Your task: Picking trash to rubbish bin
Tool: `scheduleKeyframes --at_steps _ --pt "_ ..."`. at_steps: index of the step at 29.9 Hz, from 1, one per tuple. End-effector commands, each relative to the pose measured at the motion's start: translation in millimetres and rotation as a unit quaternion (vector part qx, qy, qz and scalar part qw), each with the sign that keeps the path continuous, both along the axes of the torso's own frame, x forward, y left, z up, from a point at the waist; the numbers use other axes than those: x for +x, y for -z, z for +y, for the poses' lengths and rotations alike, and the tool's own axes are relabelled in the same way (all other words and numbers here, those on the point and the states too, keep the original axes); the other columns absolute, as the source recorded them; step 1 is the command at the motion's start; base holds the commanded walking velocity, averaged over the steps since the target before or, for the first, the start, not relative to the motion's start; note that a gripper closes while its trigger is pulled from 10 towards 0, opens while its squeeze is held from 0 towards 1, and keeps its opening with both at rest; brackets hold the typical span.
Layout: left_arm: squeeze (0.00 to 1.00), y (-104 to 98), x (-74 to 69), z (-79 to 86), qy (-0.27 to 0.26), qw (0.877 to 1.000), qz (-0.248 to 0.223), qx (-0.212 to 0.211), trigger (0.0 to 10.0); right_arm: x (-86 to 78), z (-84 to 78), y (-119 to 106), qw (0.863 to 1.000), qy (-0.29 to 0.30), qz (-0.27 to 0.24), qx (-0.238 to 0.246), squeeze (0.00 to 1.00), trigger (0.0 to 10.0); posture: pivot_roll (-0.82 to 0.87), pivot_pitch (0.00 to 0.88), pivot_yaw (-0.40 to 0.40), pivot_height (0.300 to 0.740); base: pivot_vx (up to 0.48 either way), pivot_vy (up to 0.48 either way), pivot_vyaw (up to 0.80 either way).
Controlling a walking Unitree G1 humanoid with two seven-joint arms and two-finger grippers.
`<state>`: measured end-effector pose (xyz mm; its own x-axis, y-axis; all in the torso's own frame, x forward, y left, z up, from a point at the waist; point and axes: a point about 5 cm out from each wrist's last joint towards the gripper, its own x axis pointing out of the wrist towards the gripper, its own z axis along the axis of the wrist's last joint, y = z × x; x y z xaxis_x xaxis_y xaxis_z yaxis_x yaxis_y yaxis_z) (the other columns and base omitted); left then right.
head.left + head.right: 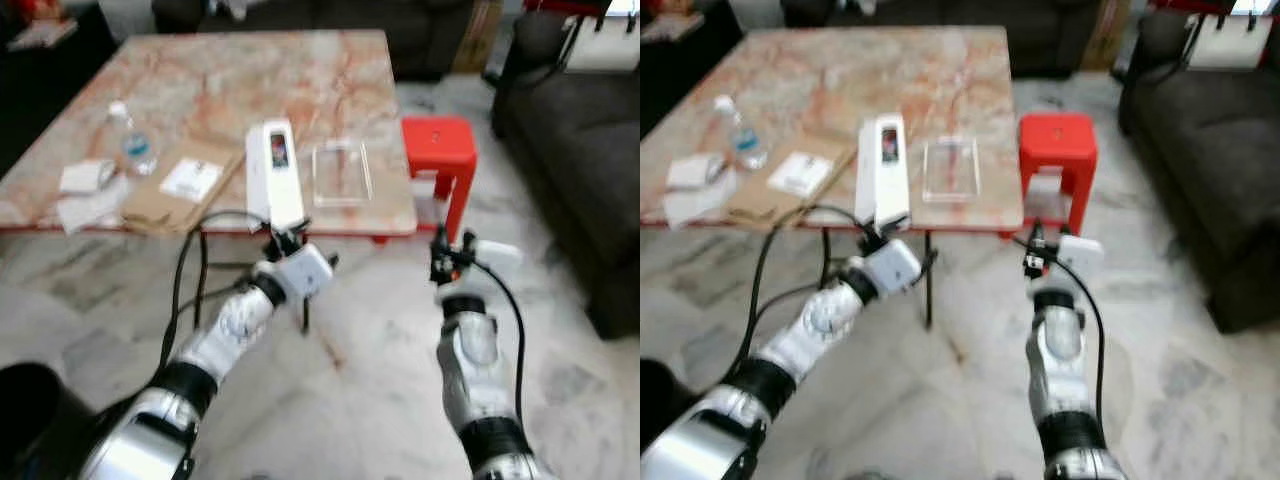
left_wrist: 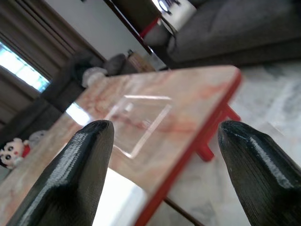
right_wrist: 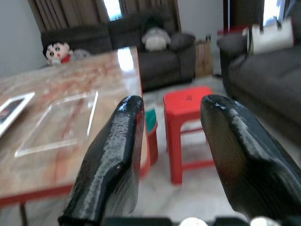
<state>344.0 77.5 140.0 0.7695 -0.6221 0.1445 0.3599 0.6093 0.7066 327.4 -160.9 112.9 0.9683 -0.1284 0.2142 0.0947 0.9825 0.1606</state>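
Both jaws stand apart and hold nothing. Left gripper hangs just in front of the near edge of the desk, fingers spread wide, aimed at the clear plastic tray and with the white box right before it. Right gripper is raised over the floor, off the desk's near right corner, fingers parted, facing the red stool. Desk is a marble-pattern top with red trim and carries all the trash. White box lies lengthwise at the near edge, with a dark picture panel on its top. Clear plastic tray lies flat just to the right of the box, apart from it. Brown paper bag lies flat to the left of the box, with a small white card on top of it. Plastic water bottle stands further left, upright. Crumpled white tissue lies at the left near edge of the desk. Red stool stands on the floor beside the desk's right near corner. Dark sofa sits to the right, another dark sofa beyond the desk's far end with a doll and a grey cushion on it. Marble floor below both arms. Head views slightly blurred.
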Motion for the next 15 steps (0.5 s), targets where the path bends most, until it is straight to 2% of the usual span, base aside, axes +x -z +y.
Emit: scheduleKeyframes --at_steps 1,2,5,15 --pt "0.00 2.9 -0.1 9.9 -0.011 1.000 -0.001 0.012 10.0 0.8 13.7 -1.9 1.000 -0.023 -0.004 -0.001 0.00 10.0 0.12 0.136 0.006 0.740 0.345 0.000 0.80" --pt "0.00 2.7 0.0 9.9 -0.011 1.000 -0.001 0.012 10.0 0.8 14.3 -1.9 1.000 -0.025 -0.004 0.001 0.00 10.0 0.12 0.136 0.006 0.740 0.341 0.000 0.80" --pt "0.00 2.6 0.0 9.7 -0.011 1.000 -0.001 0.011 10.0 0.7 14.3 -0.8 1.000 -0.022 -0.002 0.016 0.00 10.0 0.12 0.136 0.006 0.740 0.337 0.000 0.00" --pt "0.00 2.2 -0.4 9.0 -0.008 1.000 -0.002 0.011 10.0 0.4 14.7 0.1 1.000 -0.022 0.000 0.013 0.00 10.0 0.11 0.127 0.009 0.740 0.341 0.000 0.00"
